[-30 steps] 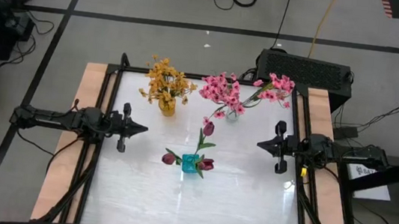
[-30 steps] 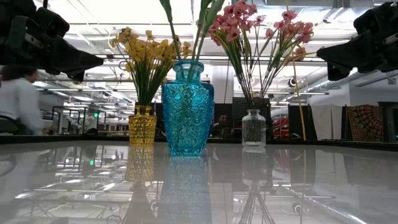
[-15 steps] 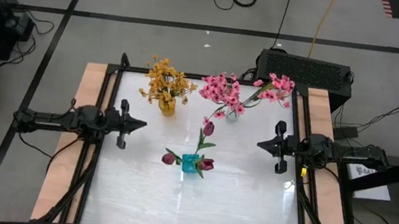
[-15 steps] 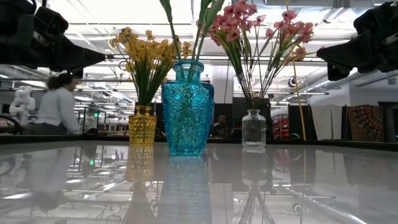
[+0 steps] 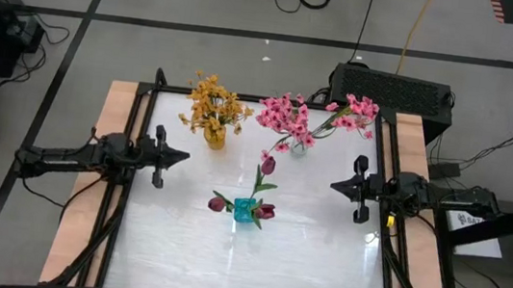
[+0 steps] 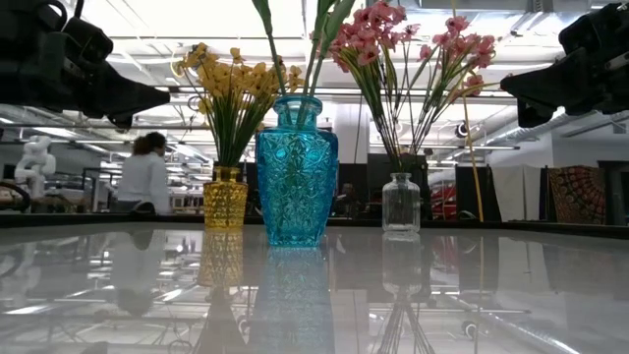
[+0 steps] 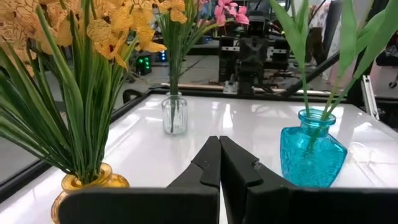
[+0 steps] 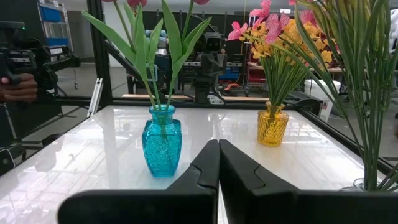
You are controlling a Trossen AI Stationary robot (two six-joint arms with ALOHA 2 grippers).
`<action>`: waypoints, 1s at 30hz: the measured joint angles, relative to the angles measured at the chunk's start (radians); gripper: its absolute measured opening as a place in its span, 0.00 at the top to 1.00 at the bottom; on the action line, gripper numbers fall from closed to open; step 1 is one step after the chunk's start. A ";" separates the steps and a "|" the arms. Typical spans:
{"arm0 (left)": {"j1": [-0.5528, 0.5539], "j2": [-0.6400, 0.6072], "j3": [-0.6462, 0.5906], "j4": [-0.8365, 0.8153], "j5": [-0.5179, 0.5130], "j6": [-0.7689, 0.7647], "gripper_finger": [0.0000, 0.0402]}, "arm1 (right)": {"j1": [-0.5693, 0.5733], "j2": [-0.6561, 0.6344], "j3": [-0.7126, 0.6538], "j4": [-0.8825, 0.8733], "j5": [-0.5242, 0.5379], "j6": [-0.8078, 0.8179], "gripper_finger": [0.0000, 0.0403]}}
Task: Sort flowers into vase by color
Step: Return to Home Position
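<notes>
Three vases stand on the white table (image 5: 252, 270). A yellow vase (image 5: 214, 138) at the far left holds yellow flowers (image 5: 211, 102). A clear vase (image 5: 297, 145) at the far middle holds pink flowers (image 5: 289, 117). A blue vase (image 5: 245, 211) at the centre holds dark maroon buds (image 5: 268, 165). All stems stick into the vase necks. My left gripper (image 5: 183, 160) hangs shut at the left side, level, pointing toward the table's middle. My right gripper (image 5: 334, 185) hangs shut at the right side, facing it. Neither has anything between its fingers.
A black box (image 5: 393, 90) sits just beyond the far edge. Wooden rails (image 5: 111, 127) and black frame bars run along both sides. Bare table lies in front of the blue vase. A person (image 6: 145, 182) stands in the room behind.
My left arm has swung a little, its shut gripper going slightly toward the table's far edge. The vases and flowers have kept still. In the room behind, a person has walked toward the right.
</notes>
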State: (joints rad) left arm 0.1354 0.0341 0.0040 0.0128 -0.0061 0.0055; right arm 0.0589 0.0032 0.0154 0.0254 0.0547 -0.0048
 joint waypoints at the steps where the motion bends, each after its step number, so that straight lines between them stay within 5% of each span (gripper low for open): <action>1: 0.000 0.000 0.000 0.000 0.003 0.000 1.00 | 0.000 0.000 0.000 0.000 0.000 0.000 1.00; 30: 0.000 0.000 0.000 0.010 0.006 0.001 0.94 | 0.000 0.000 0.000 0.000 0.000 0.000 1.00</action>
State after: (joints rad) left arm 0.1352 0.0341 0.0040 0.0223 -0.0002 0.0067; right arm 0.0589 0.0032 0.0154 0.0254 0.0547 -0.0045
